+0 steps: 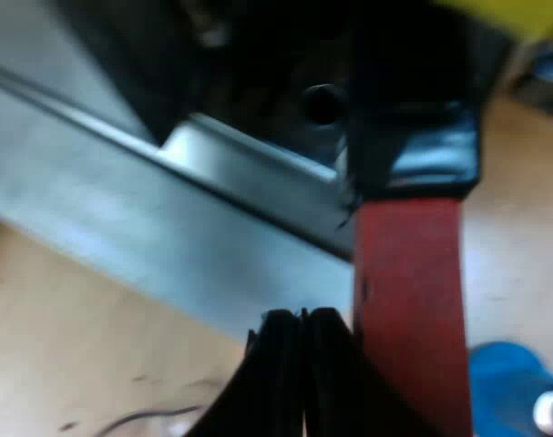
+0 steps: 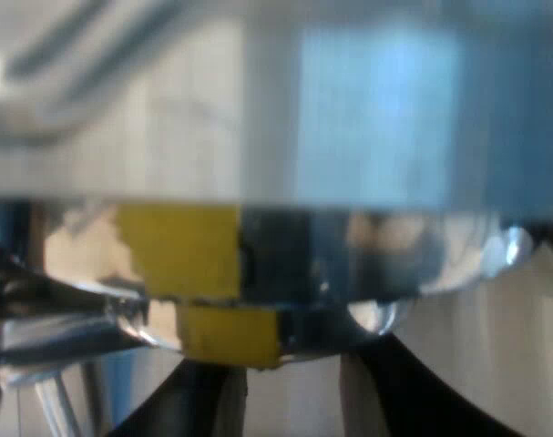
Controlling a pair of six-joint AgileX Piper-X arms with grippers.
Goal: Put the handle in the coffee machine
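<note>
At the locking step (a judgement), the handle (image 1: 413,137), red end (image 1: 408,309) outward, projected from the espresso machine (image 1: 167,218) front, the left gripper (image 1: 301,319) clenched empty just beside it, the right gripper (image 2: 285,373) spread open under the machine; next, a sideways locking push was probably required.

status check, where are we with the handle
Left gripper shut, beside handle's red end. Right gripper open under shiny metal part with yellow tape. Handle at machine's metal edge, locked or not cannot tell. Blue object nearby, not blocking.
</note>
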